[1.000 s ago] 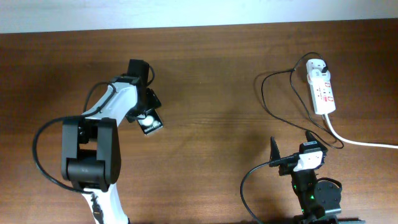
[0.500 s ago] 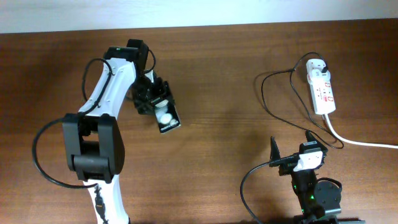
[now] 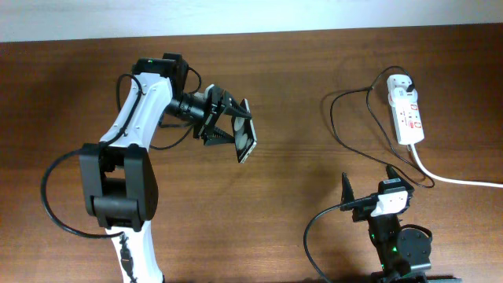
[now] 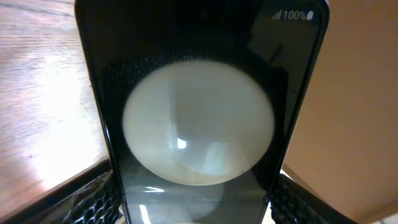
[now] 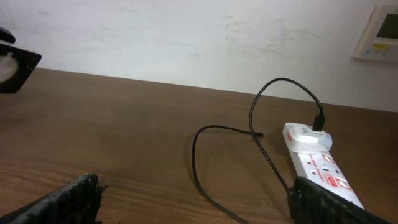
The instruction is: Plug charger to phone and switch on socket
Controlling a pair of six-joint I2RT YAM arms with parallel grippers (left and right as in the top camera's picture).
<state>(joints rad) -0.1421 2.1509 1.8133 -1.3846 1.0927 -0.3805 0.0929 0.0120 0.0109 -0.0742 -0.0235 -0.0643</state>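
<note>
Jaws, left gripper (image 3: 225,126): closed on the long edges of the small glossy black rectangular phone (image 3: 245,141). The left wrist view shows a pad at each side and the screen (image 4: 193,124) filling the frame.

Jaws, right gripper (image 3: 368,185): spread wide and empty, at the near right.

Phone position: left of centre, tilted on edge, apparently clear of the brown wooden table (image 3: 299,79).

The long thin black charger cable (image 3: 333,118) loops loose on the table at the far right, beside the white elongated power strip (image 3: 407,114). It is well apart from the phone.

Handling, judged:
- The phone is rigid but slick, with a breakable glass face. An edge grip suits it, with the port end left free. I cannot tell which end that is.
- The cable is light and limp. Take hold just behind its small plug, where it is stiffest.
</note>
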